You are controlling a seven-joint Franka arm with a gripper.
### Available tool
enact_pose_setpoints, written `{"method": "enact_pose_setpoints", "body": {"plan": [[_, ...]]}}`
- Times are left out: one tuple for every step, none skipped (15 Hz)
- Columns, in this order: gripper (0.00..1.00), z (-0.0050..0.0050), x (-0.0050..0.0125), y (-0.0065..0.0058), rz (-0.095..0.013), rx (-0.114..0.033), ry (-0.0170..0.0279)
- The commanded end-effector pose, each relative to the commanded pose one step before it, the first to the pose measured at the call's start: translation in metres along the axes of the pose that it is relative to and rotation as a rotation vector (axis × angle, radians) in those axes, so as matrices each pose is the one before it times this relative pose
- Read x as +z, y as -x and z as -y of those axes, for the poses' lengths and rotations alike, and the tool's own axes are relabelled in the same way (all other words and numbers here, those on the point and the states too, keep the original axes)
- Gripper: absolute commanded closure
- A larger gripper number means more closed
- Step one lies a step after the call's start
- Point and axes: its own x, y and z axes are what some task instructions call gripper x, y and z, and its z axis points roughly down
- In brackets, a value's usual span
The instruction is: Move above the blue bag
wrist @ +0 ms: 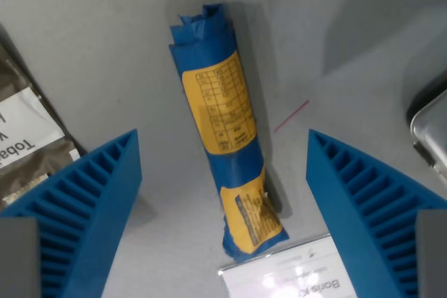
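Grey table (pixel 105 47) fills the wrist view. Gripper (pixel 223 172) spread wide, holding nothing; ribbed blue fingers (pixel 84 200) at 8 and 4 o'clock. Blue bag (pixel 222 123), rolled, yellow labels, lies centre, running 12 to 6, between the fingers, touching neither. White card (pixel 286 277) at 6 o'clock, brown packet (pixel 28 144) at 9.

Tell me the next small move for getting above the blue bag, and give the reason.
Probably a slight nudge toward the view's top: the blue bag already lies between the open jaws of the gripper, apart from both, but most of its length runs above their tips. Height cannot be judged.
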Motion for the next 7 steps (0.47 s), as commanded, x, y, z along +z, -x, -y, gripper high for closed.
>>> {"method": "enact_pose_setpoints", "body": {"plan": [[0.00,-0.00682,0.00341,-0.00624,0.0233,-0.0897,0.02026],[0.00,-0.00056,0.00054,-0.00008,0.0016,0.0107,-0.00103],[0.00,-0.00048,0.00040,0.00001,0.0009,0.0077,-0.00059],[0.00,-0.00041,0.00028,0.00008,0.0006,0.0073,-0.00100],[0.00,-0.00036,0.00014,0.00013,0.0006,0.0048,-0.00093],[0.00,0.00000,0.00000,0.00000,0.0000,0.0000,0.00000],[0.00,0.00000,0.00000,0.00000,0.0000,0.0000,0.00000]]}}
